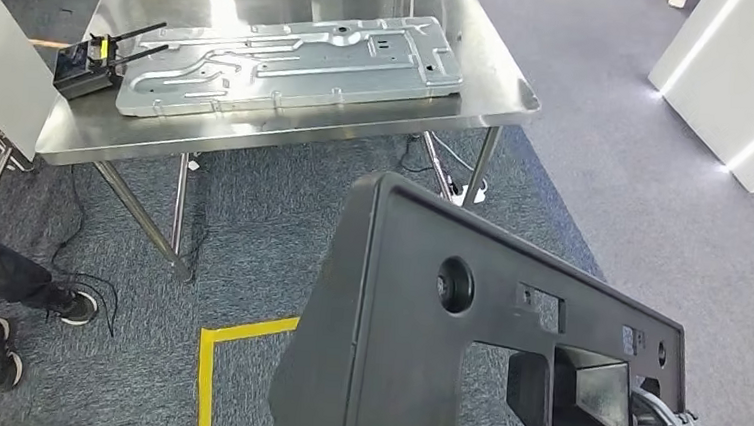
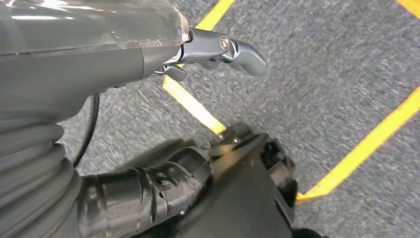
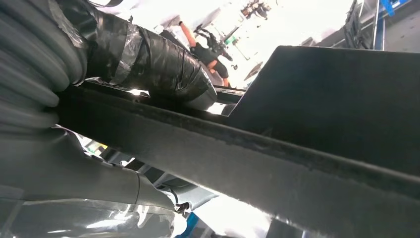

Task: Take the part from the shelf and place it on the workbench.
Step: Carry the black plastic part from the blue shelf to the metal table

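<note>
The black panel (image 1: 465, 329) is held up short of the steel table (image 1: 501, 101), its long axis slanting away from the table's near right corner. The right hand (image 3: 148, 59) clamps its edge; the left hand (image 2: 218, 47) grips nothing I can see. One-handed, it could twist loose, or land on the metal sheet (image 1: 293, 62) lying there.

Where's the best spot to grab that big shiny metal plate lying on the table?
Probably the long near edge of the metal plate, coming from the robot's side of the workbench. The plate lies flat and wide, with a raised rim along its border, and that near edge looks reachable. The black radio box crowds its left end.
</note>
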